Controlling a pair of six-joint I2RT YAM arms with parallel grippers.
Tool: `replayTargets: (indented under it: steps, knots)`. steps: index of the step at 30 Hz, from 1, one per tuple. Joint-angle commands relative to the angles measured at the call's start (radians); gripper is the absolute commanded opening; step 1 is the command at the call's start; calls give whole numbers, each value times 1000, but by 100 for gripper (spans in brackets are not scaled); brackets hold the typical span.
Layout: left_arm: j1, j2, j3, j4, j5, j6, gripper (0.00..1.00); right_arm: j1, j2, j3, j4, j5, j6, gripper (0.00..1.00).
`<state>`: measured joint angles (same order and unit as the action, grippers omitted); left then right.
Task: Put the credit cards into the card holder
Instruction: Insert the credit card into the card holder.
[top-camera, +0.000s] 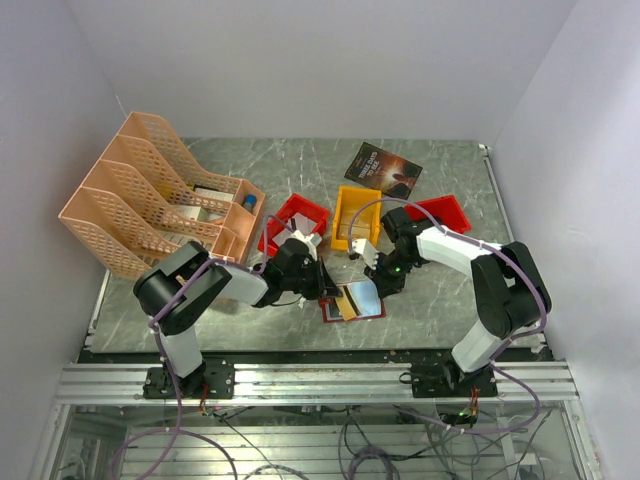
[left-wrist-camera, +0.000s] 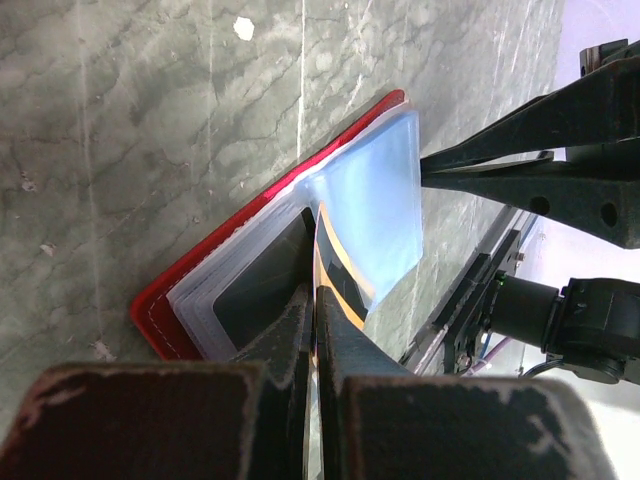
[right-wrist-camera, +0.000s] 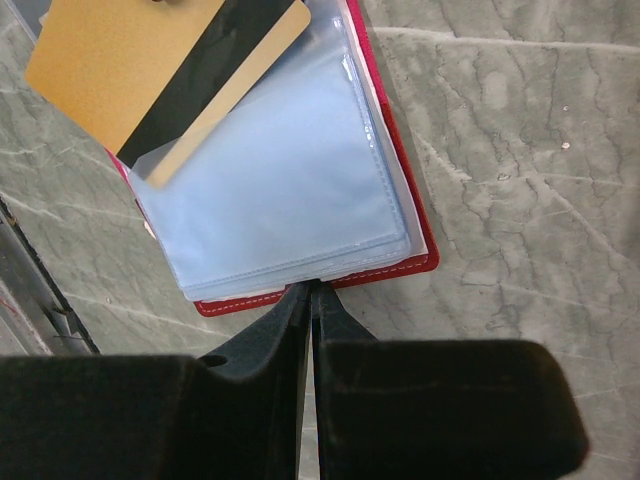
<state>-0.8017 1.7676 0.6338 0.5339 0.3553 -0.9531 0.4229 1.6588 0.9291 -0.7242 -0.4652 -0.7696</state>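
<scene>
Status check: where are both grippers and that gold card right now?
Left gripper shut on gold card, its lower end under the clear sleeve. Right gripper pinching card holder at sleeve edge. Nothing seen in the way.

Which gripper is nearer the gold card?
Left. The left gripper grips the gold card at the card holder; the right gripper pinches the holder's opposite edge, off the card.
</scene>
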Motion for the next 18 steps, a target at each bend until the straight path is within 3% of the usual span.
replayTargets:
  steps: [1,18]
  knots:
    - [-10,29,22,-101,-41,41,7,9,36,-6,25,37,5,6]
    - [-10,63,82,-204,-29,69,7,14,36,-4,29,40,14,6]
